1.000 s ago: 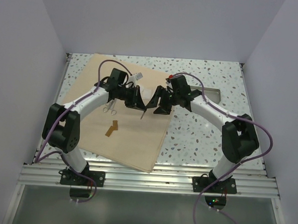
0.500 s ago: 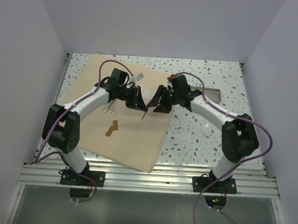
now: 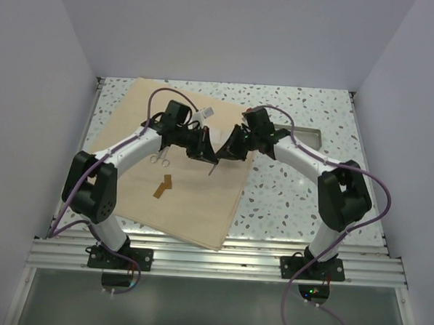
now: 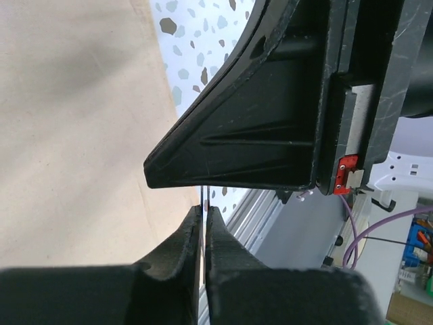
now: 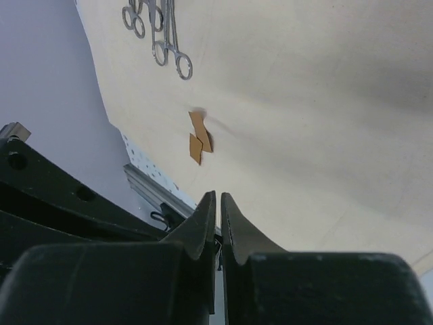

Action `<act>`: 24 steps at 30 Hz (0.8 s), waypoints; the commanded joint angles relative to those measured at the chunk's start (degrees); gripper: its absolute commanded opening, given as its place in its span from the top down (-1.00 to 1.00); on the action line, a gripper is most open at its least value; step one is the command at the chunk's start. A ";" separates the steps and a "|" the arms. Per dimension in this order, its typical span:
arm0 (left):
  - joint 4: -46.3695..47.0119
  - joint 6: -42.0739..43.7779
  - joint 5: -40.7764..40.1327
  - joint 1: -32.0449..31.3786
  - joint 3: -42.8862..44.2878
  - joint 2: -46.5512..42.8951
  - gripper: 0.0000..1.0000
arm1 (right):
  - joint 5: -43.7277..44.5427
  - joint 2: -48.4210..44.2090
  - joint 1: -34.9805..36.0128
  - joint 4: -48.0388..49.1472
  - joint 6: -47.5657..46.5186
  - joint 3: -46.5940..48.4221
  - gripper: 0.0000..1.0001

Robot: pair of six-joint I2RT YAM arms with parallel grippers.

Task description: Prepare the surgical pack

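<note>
Left hand (image 3: 206, 150) is out over the middle of the tan fabric sheet (image 3: 178, 204), fingers pinched almost flat. In its wrist view a thin steel instrument (image 4: 203, 195) runs up out of the slit between them, and from above its tip (image 3: 211, 167) dangles below the hand. Right hand (image 3: 226, 148) has closed in and now sits tip to tip with the left; a second ago its fingers were open, already right by the left's fingertips. Its fingers are pressed nearly together as well, and I cannot tell whether anything sits in that slit. The right elbow has swung inward to bring it across.

This looks like a handover shaping up, or a two-handed placing of the instrument onto the sheet.

The sheet lies spread on the worktop (image 3: 295, 196), unchanged. The ring-handled forceps (image 3: 159, 156) lie on it beside the left arm. The scrap of brown tape (image 3: 163, 186) sits nearer the bases, and the grey tray (image 3: 311, 135) is off behind the right arm.
</note>
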 commanded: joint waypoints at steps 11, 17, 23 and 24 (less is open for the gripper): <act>-9.28 6.93 -24.09 6.30 9.38 -2.87 -0.31 | 20.54 0.80 -15.39 -6.35 13.41 4.06 1.00; -7.44 9.14 -32.29 6.74 -0.10 -7.97 -0.18 | 32.33 5.38 -26.05 -15.86 16.93 12.15 1.00; -7.35 11.33 -37.03 7.17 -1.44 -8.60 -0.16 | 33.74 13.46 -30.37 -18.41 18.25 18.65 1.00; -7.70 11.34 -37.57 7.35 -1.44 -8.25 -0.15 | 33.83 13.99 -30.37 -18.32 18.51 19.01 1.00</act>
